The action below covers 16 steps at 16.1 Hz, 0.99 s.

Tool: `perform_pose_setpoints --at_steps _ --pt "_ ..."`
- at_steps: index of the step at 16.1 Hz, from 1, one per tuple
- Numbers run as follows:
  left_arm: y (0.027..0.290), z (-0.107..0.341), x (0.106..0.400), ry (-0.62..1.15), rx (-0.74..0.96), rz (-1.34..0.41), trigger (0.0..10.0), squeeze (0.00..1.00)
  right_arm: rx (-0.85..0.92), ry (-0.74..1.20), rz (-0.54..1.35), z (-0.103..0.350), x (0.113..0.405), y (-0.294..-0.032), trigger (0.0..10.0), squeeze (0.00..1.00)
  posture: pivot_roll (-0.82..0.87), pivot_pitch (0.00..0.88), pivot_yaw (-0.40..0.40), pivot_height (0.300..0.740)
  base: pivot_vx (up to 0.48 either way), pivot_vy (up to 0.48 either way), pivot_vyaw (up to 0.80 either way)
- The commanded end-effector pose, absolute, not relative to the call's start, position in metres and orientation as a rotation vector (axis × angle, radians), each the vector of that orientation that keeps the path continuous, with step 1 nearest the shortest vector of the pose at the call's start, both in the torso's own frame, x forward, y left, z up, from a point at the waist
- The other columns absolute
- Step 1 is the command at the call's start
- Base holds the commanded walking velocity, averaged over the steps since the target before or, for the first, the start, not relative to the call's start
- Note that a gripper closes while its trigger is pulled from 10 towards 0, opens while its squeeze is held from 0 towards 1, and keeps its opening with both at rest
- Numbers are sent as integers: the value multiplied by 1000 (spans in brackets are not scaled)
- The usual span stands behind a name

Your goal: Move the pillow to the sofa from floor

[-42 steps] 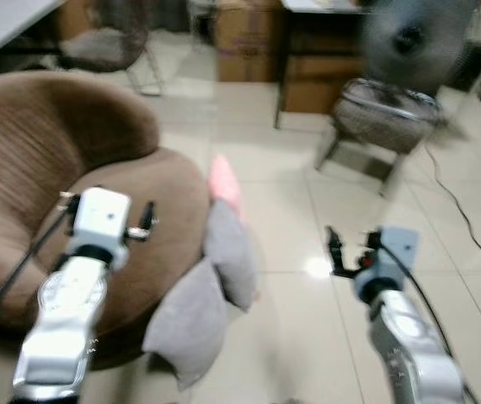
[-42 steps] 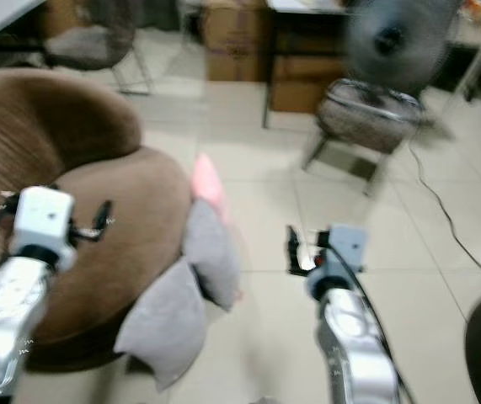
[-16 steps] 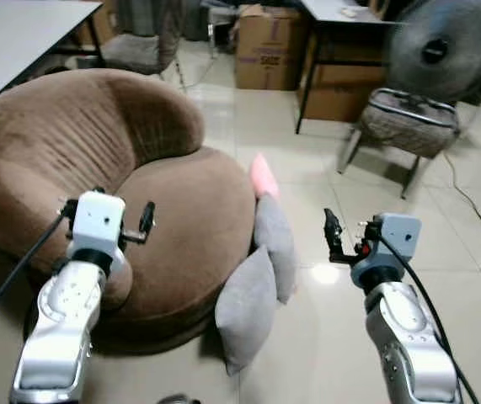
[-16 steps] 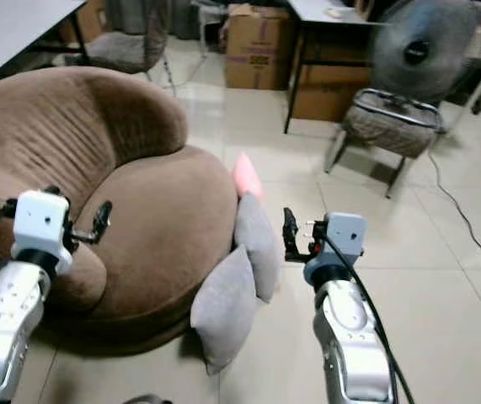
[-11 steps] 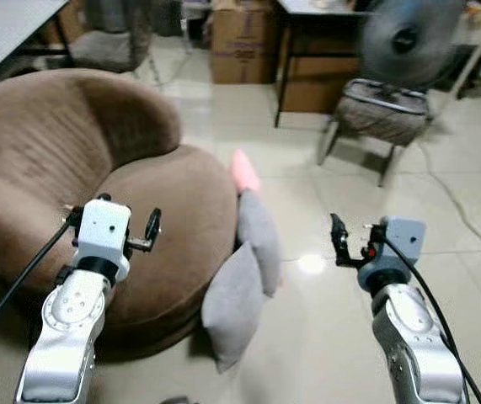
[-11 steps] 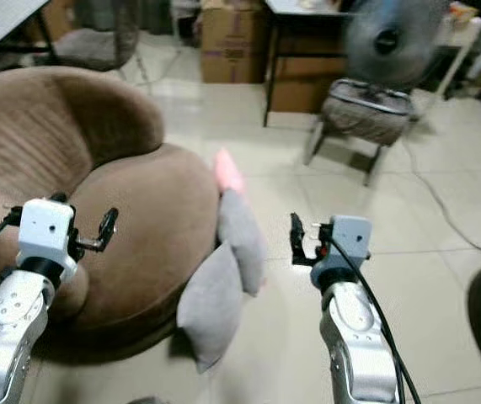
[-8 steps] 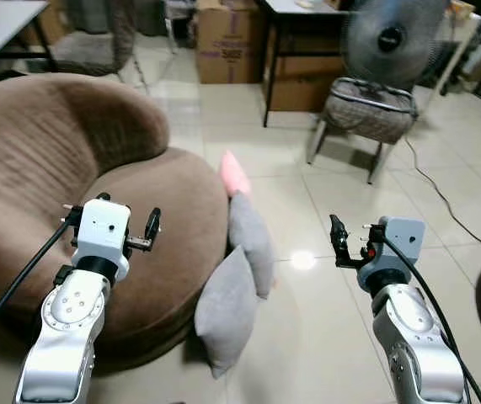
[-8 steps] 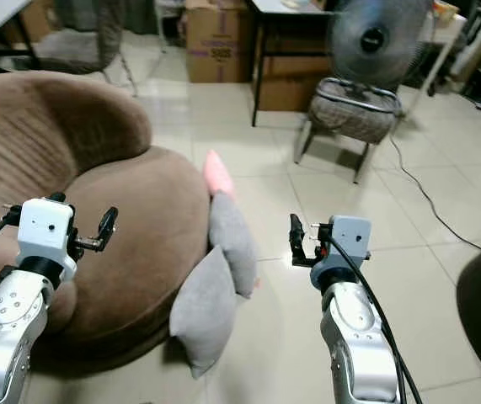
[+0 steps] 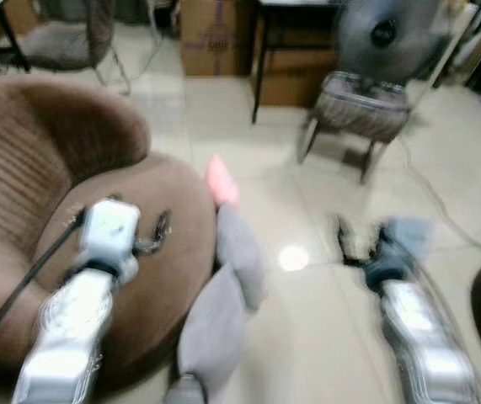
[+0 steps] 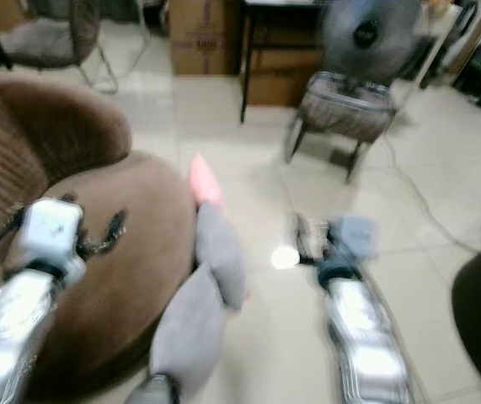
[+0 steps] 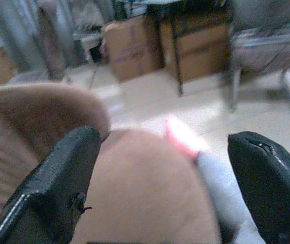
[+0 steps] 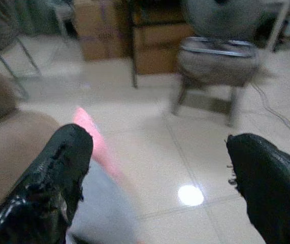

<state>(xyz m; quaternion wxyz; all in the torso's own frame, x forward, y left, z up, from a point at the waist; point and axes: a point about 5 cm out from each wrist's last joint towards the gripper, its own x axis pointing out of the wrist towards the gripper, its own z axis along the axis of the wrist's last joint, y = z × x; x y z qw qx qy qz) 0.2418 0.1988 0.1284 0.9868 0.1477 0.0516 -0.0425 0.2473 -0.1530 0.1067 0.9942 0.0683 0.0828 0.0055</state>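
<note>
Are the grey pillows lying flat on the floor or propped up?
Propped up: both grey pillows stand on edge on the floor, leaning against the brown sofa.

The scene is being blurred by motion. The left gripper [image 10: 115, 229] is being held above the brown sofa [image 10: 97, 252], and the right gripper [image 10: 301, 236] is being held over the pale tiled floor [image 10: 265, 177]; their fingers are being held wide apart. Between the two grippers, two grey pillows [image 10: 202, 295] are being propped on the floor against the sofa's edge, with a pink pillow [image 10: 203, 181] just beyond them. Ahead of the right gripper, a chair [image 10: 345, 114] and a fan [image 10: 366, 34] are being seen, with a cardboard box [image 10: 202, 38] beyond the left gripper.
</note>
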Motion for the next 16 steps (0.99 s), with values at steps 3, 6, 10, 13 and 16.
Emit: perform_pose_setpoints --at_steps 3,6,10,13,16 --pt "190 134 244 70 292 -127 10000 0 122 191 -31 101 243 -168 10000 0 85 0 -28 740 0 0 0" --pt "191 135 244 57 329 -146 10000 0 118 204 -33 96 244 -168 10000 0 89 0 -26 740 0 0 0" --pt "190 132 243 66 338 -151 10000 0 118 217 -30 92 245 -168 10000 0 88 0 -23 740 0 -381 0" --pt "193 130 243 87 317 -133 10000 0 122 219 44 92 246 -164 10000 0 88 0 -23 740 0 0 0" --pt "193 125 240 102 293 -121 10000 0 90 204 41 94 244 -163 10000 0 90 0 -28 740 0 0 0"
